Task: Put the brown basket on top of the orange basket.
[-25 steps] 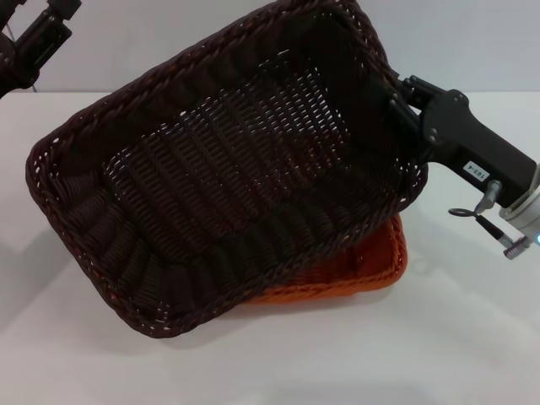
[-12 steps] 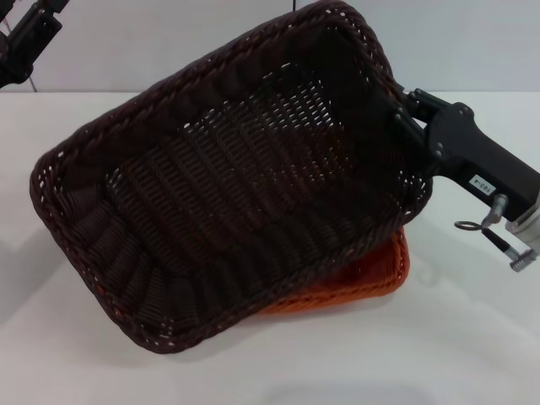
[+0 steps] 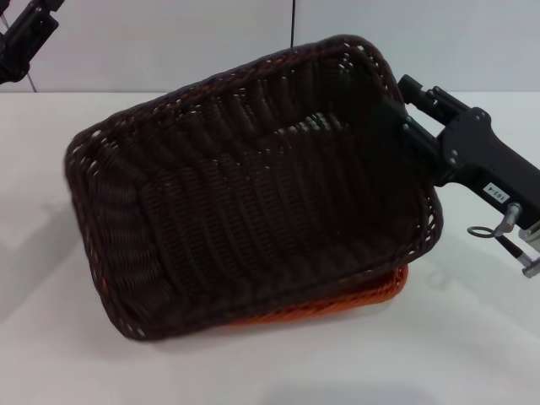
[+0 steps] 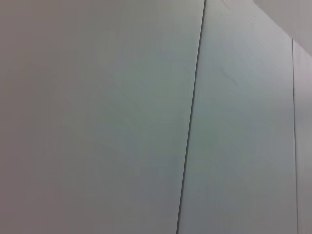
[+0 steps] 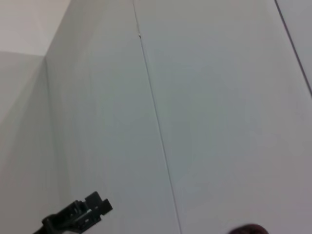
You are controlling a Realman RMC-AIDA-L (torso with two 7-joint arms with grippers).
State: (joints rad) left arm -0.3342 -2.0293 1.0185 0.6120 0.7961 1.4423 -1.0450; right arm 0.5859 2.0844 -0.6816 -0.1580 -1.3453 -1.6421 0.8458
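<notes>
surface: white table point(image 3: 472, 354), pale panelled wall behind
dark brown woven rectangular basket point(image 3: 253, 211): tilted, dropping onto bright orange woven basket point(image 3: 371, 297)
right gripper point(image 3: 411, 118): letting go of brown basket's rim
left gripper point(image 3: 25, 38): raised far-left, grip unclear

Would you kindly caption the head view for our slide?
Right hand releases the tilted brown basket's rim over the orange basket; left hand idles far-left.

White table point(image 3: 472, 337), orange basket point(image 3: 371, 299) resting on it, mostly covered by the brown basket point(image 3: 253, 211)
</notes>
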